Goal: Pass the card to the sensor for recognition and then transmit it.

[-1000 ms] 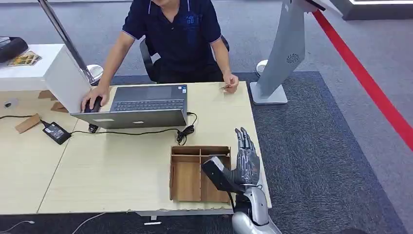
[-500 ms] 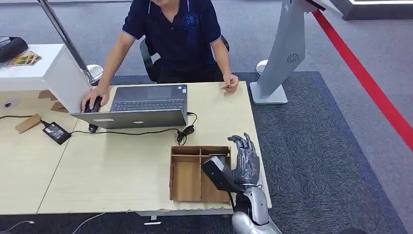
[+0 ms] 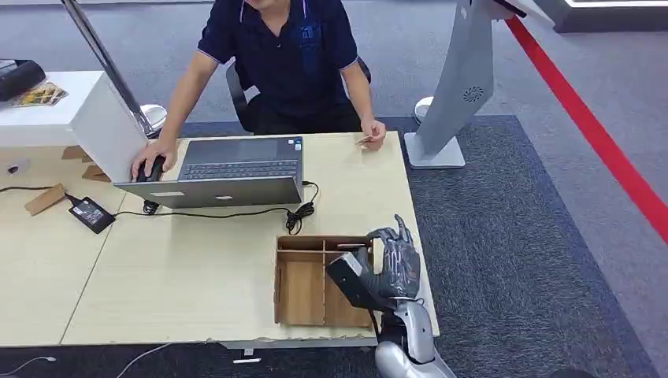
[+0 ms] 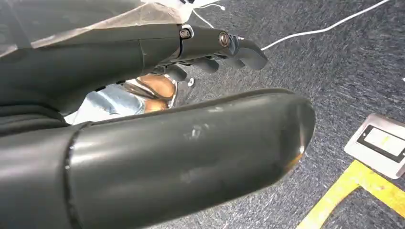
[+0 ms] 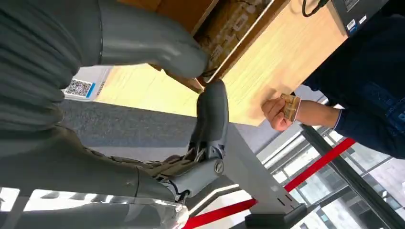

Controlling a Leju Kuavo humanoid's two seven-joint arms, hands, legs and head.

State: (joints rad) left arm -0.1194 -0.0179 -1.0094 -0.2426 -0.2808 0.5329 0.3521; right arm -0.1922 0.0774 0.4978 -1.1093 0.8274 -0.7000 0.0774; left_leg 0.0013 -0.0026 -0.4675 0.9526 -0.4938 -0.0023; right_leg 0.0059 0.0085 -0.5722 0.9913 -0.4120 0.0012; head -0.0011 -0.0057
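Observation:
My right hand (image 3: 391, 266) hovers over the back right part of the wooden tray (image 3: 277, 285) at the table's near right edge. Its fingers curl down toward the thumb. A thin dark card-like strip (image 3: 352, 246) stands in the tray's back right compartment, just under the fingers. In the right wrist view the thumb and a finger (image 5: 212, 112) close in at the tray's edge (image 5: 229, 28), and I cannot tell whether they pinch anything. Across the table, a seated person's hand holds a tan card (image 3: 364, 141) (image 5: 289, 106). My left hand (image 4: 224, 45) hangs over grey carpet, holding nothing.
An open laptop (image 3: 236, 161) sits in front of the person, with a black cable (image 3: 295, 214) looping toward the tray and a power brick (image 3: 92, 213) at the left. A grey-white kiosk stand (image 3: 465, 79) rises off the table's far right corner, beside a red floor stripe (image 3: 599, 138).
My right hand's fingers were straight and upright a second ago; they have curled down over the tray toward the thumb. The person and the table's things have not moved.

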